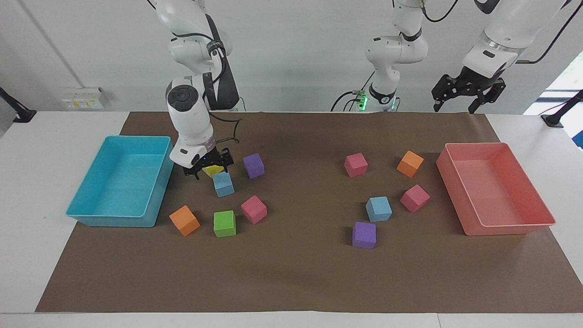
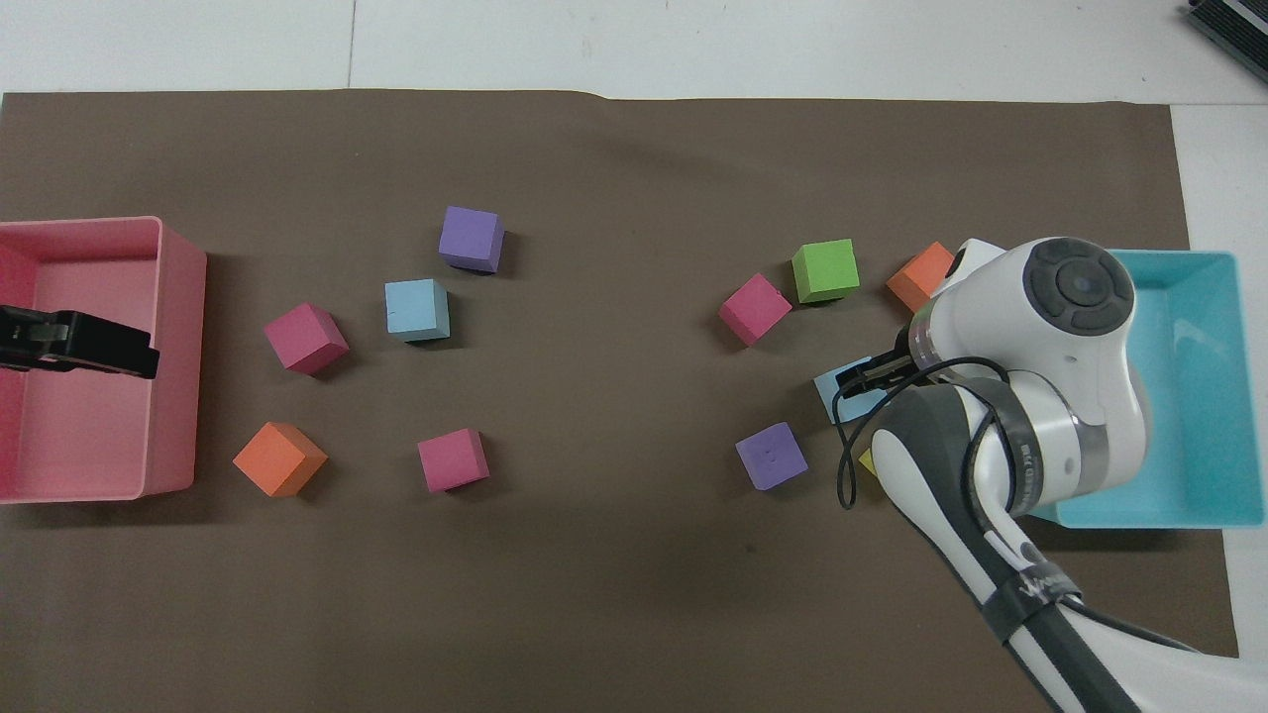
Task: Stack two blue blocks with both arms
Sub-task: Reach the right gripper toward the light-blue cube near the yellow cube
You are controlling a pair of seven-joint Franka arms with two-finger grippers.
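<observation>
Blue blocks lie apart: one (image 1: 223, 183) beside the yellow cube (image 1: 212, 171) under the open right end effector (image 1: 209, 169), which might bump yellow; the other (image 1: 378, 208) toward the waiting, open left end effector (image 1: 467, 94).

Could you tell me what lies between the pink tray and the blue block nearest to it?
A pink cube lies between the pink tray and that blue block, touching neither; the facing and overhead views both show it.

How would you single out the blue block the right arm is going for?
Start at the turquoise tray at the right arm's end. Among the cubes beside it, the blue block lies just under the open right end effector, close to a yellow cube. The other blue block lies near the pink tray.
</observation>
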